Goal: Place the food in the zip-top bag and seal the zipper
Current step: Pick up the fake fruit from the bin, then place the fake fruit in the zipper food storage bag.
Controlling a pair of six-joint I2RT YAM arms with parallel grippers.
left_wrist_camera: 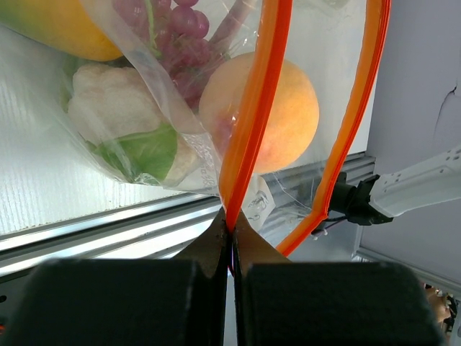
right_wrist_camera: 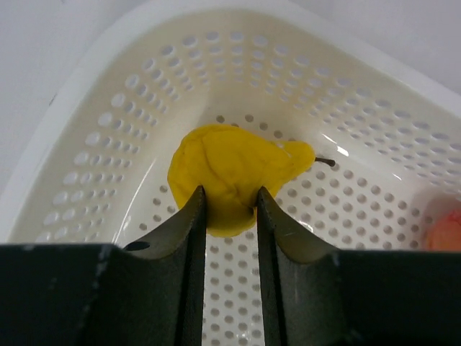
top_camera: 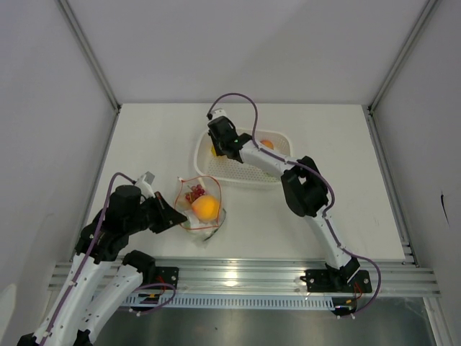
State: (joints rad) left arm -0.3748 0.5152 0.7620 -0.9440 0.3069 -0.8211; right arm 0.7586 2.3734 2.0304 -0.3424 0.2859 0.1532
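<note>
White surface [top_camera: 144, 144], boxed in left, far and right by grey walls [top_camera: 43, 86]; aluminium rail [top_camera: 245, 277] along near edge. Far centre: white perforated basket [top_camera: 248, 182] containing yellow pear [right_wrist_camera: 230, 162], pinched on both sides by narrowed right gripper [right_wrist_camera: 230, 193]. Near left: zip-top bag [top_camera: 193, 225], part-filled with food [top_camera: 206, 207], mouth agape; zipper [left_wrist_camera: 252, 108] clamped in tightly closed left gripper [left_wrist_camera: 232, 220].

Top cam fixed high behind arm bases, facing down & fwd over whole surface [top_camera: 151, 144], far off, L wrist cam looks along left tool [left_wrist_camera: 232, 220], v. close on bag [left_wrist_camera: 144, 86], R wrist cam looks past right tool [right_wrist_camera: 229, 198] into basket [right_wrist_camera: 144, 86], close, top shares bag w/ L, basket w/ R
</note>
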